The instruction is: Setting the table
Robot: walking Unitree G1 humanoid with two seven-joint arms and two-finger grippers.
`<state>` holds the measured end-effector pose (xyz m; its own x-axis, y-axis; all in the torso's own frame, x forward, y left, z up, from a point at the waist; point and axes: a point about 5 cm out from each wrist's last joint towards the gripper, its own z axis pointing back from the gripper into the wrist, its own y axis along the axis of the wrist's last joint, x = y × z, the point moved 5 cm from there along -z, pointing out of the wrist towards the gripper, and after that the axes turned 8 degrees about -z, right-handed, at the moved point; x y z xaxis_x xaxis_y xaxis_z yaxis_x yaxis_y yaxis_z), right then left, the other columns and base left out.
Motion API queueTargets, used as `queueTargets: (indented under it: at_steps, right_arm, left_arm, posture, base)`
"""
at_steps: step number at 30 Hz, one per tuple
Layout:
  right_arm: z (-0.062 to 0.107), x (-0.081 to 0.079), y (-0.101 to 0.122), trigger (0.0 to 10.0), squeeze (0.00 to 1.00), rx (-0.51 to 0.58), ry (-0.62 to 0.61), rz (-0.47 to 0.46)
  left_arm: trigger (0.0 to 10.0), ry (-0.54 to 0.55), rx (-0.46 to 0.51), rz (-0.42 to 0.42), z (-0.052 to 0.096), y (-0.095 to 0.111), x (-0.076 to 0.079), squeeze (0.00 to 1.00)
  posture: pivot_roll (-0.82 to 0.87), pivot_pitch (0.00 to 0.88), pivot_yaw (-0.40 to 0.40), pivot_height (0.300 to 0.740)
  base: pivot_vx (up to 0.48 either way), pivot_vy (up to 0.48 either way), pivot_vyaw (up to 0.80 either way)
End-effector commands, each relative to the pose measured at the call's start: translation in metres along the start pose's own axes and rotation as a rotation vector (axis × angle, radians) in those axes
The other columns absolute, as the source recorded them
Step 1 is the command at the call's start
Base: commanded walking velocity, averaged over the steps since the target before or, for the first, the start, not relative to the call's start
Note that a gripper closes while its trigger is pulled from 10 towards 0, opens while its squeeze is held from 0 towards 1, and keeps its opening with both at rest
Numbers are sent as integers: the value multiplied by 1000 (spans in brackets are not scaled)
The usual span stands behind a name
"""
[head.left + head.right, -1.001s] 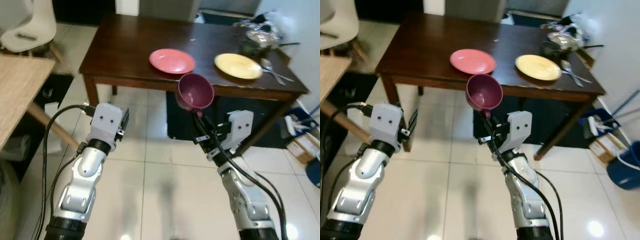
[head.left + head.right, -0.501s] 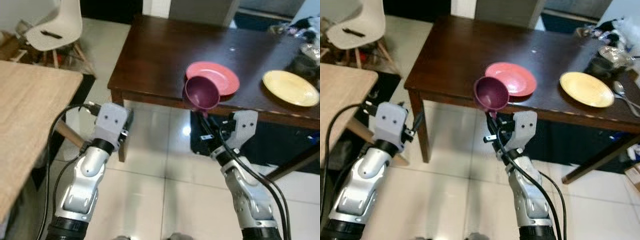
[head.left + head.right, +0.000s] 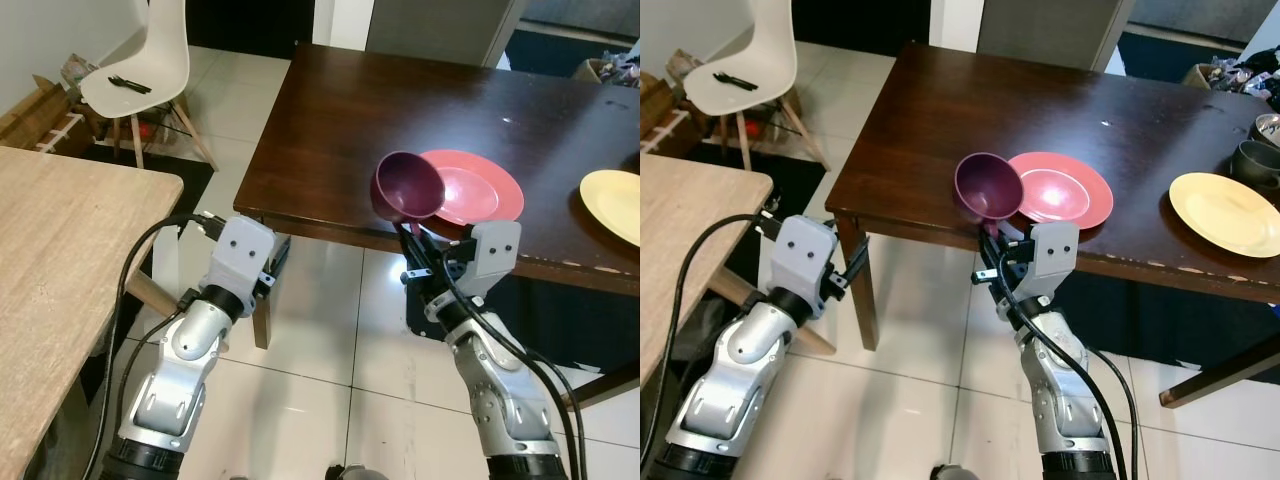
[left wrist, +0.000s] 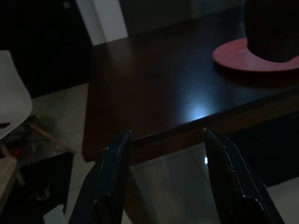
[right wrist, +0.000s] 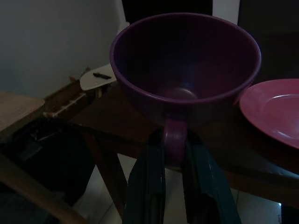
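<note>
While a purple cup (image 3: 988, 186) is clamped by its handle in the right end effector (image 3: 992, 243), the left end effector (image 4: 163, 140) is held wide. Carried low, the cup could be knocked against the desk (image 3: 940, 120) edge.

We see the purple cup (image 3: 408, 187) hiding the left edge of the pink plate (image 3: 475, 189) beyond the right gripper (image 5: 174, 140); the yellow plate (image 3: 612, 205) is cut off.

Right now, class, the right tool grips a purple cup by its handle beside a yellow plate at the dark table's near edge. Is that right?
Not quite. The plate beside the purple cup is pink, not yellow, as the right eye view shows. The right tool does grip the cup's handle at the dark table's near edge.
</note>
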<state>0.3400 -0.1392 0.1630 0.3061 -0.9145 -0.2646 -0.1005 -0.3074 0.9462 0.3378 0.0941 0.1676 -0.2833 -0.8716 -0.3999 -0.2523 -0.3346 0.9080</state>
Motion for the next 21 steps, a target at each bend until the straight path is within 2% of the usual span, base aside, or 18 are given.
queueTargets:
  at_steps: [1, 7, 12, 21]
  right_arm:
    - [3, 5, -1, 10000, 0, -6, -16, 3]
    - [3, 6, -1, 10000, 0, -8, -22, 0]
    - [5, 7, -2, 10000, 0, -11, -27, -7]
    - [7, 8, -4, 10000, 0, -21, -32, -7]
  left_arm:
    - [10000, -17, -8, 20, 3, -1, 4, 0]
    - [10000, -32, -20, 66, 4, -2, 3, 0]
    - [10000, -50, -32, 62, 6, -4, 7, 0]
    - [10000, -38, -49, 67, 5, -9, 4, 0]
  posture:
    - [-108, 20, 20, 740]
    - [-108, 21, 20, 740]
    - [-111, 21, 21, 740]
    - [-117, 19, 23, 740]
  base:
    - [0, 0, 0]
    - [0, 0, 0]
    - [0, 0, 0]
    - [0, 0, 0]
